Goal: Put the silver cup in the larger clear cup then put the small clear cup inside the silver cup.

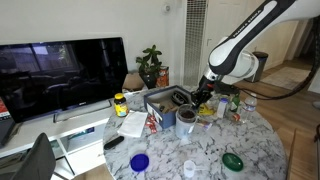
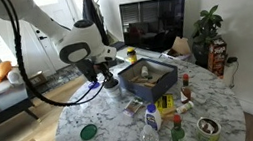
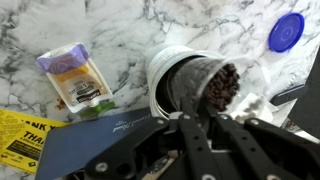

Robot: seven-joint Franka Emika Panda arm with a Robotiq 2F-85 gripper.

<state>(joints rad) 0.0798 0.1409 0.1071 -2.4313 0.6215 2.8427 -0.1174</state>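
Observation:
In the wrist view the larger clear cup (image 3: 160, 75) with a whitish rim stands on the marble table. The grey silver cup (image 3: 180, 90) sits inside it. The small clear cup is tilted, with dark reddish-brown bean-like pieces inside. My gripper (image 3: 195, 120) is right over the stack, its fingers close together and seemingly pinching the small cup's wall. In both exterior views the gripper (image 1: 200, 97) (image 2: 104, 76) hangs low over the cup stack (image 1: 186, 118) (image 2: 111, 82), next to a dark box.
A dark blue box (image 3: 90, 150) (image 2: 148, 77) borders the cups. A snack packet (image 3: 75, 75), a yellow packet (image 3: 25, 135) and a blue lid (image 3: 287, 30) lie nearby. A green lid (image 2: 89, 132), bottles (image 2: 176, 134) and a can (image 2: 208, 129) stand on the round table.

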